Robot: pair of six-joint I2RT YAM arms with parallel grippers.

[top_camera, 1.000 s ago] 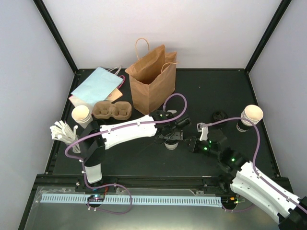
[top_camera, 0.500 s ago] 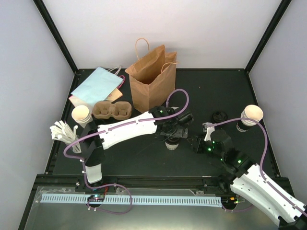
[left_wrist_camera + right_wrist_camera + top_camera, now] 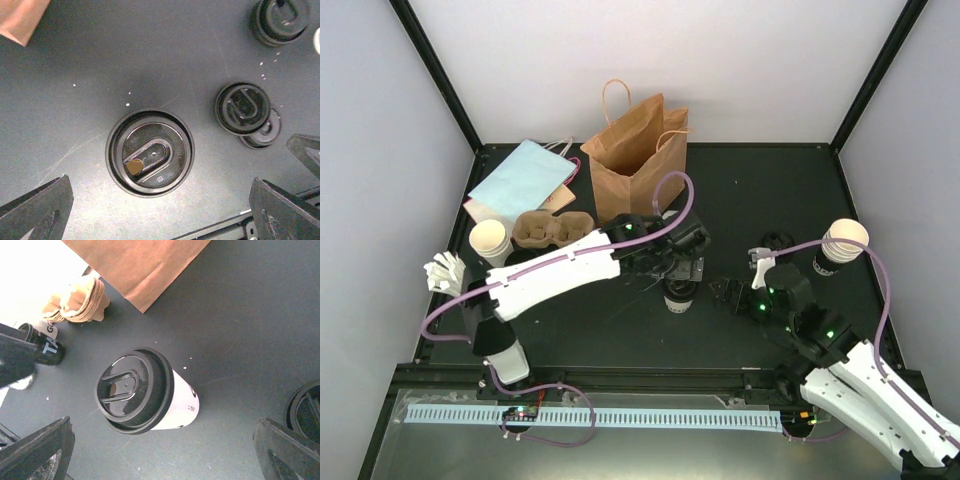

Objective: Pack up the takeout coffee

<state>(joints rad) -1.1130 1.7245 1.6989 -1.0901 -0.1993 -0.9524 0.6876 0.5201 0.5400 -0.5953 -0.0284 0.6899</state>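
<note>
One takeout coffee cup (image 3: 678,297) with a black lid stands upright mid-table, in front of the brown paper bag (image 3: 635,165). My left gripper (image 3: 678,264) hovers over it, open. In the left wrist view the lidded cup (image 3: 150,152) sits below and between the wide-apart fingers (image 3: 36,210), untouched. My right gripper (image 3: 728,293) is just right of the cup, open and apart from it. The right wrist view shows the cup (image 3: 145,390) with a pale side, ahead of the empty open gripper (image 3: 162,455). An unlidded cup (image 3: 490,240) stands at the left, and another one (image 3: 842,243) at the right.
A cardboard cup carrier (image 3: 553,230) and a flat pale-blue bag (image 3: 520,180) lie left of the brown bag. Loose black lids (image 3: 777,242) lie right of centre, also in the left wrist view (image 3: 243,108). White stirrers (image 3: 445,272) sit by the left wall.
My right gripper has shifted slightly right. The left gripper has opened fully and drawn back and up off the lidded cup, which stays put.
</note>
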